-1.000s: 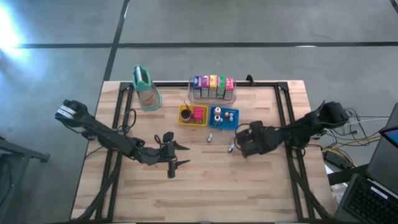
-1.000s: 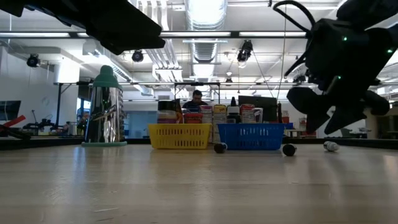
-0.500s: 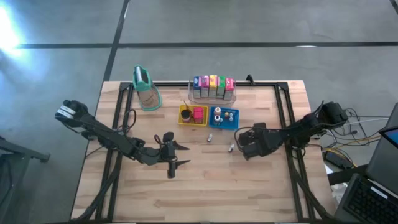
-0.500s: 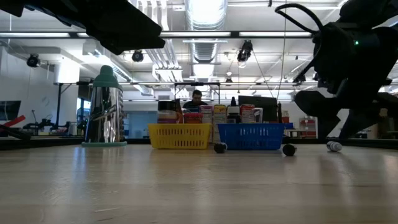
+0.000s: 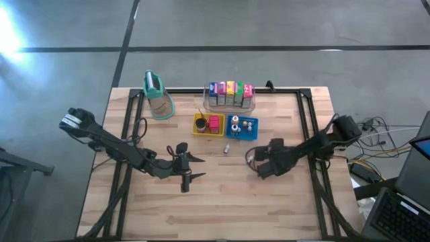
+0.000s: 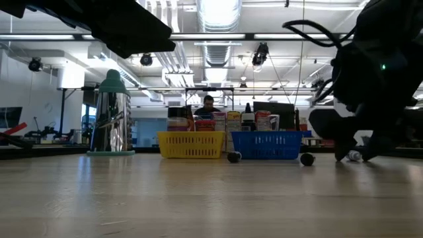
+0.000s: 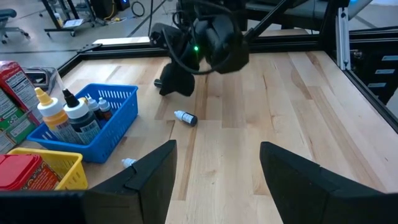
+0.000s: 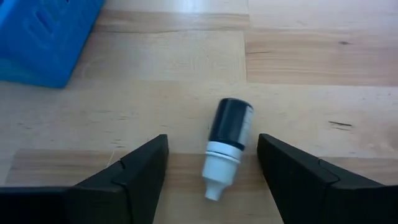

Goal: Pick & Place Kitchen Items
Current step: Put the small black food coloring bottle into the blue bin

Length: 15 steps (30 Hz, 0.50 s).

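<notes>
Right gripper [image 8: 211,180] has dropped around small bottle [image 8: 227,144].

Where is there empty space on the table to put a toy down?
Bare wood lies along the near edge of the table, below both arms. It is crowded by the yellow tray, blue tray and the small bottle at the right pincer.
</notes>
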Available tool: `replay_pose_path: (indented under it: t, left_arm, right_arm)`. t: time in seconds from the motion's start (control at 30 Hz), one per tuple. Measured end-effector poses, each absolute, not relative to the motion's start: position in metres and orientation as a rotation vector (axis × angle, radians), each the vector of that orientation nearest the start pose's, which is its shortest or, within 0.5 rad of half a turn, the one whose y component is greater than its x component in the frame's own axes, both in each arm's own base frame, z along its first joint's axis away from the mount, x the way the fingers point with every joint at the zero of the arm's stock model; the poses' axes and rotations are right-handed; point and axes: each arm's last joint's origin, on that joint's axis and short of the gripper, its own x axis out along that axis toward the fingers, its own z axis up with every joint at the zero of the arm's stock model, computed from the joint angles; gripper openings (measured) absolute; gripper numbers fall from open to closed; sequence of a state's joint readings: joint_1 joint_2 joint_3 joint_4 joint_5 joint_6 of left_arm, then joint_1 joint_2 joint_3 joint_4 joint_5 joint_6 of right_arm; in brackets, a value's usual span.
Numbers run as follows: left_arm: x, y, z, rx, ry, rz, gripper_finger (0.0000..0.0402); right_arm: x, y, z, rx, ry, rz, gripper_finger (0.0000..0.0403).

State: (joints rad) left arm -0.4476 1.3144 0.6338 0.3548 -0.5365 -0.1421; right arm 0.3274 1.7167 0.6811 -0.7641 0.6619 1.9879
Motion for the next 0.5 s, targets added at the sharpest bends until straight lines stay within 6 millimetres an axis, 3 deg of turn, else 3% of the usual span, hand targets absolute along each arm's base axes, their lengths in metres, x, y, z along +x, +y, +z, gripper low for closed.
replay_pose_path:
  t: [0.23,0.5]
  left_arm:
    - [0.249,-0.103,0.222,0.013,0.280,0.108,0.0236]
    - [0.249,-0.103,0.221,0.015,0.284,0.108,0.0236]
  right_arm:
    - [0.224,0.066,0.088,0.668,0.650,-1.501,0.0211]
    - [0.223,0.077,0.092,0.688,0.640,-1.551,0.0194]
